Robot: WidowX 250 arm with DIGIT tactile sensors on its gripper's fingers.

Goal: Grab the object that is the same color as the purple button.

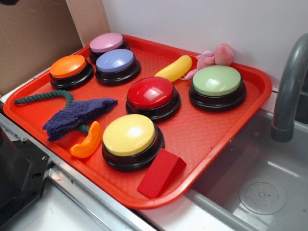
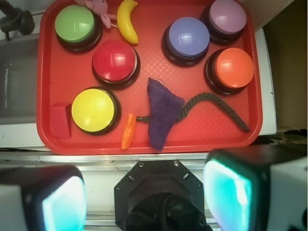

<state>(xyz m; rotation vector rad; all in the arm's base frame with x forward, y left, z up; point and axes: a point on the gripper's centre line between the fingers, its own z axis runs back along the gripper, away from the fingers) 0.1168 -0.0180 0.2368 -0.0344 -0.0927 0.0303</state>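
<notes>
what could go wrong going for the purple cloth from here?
1. The orange crescent toy lies right beside the purple cloth; wide-open hand could catch it too.
2. The cloth is attached to a green rope; lifting may drag it into the orange button.
3. Floppy cloth may slip out.

I see a white counter (image 1: 91, 204) beside the sink (image 1: 269, 192) — on it sits the red tray (image 1: 202, 130).
</notes>
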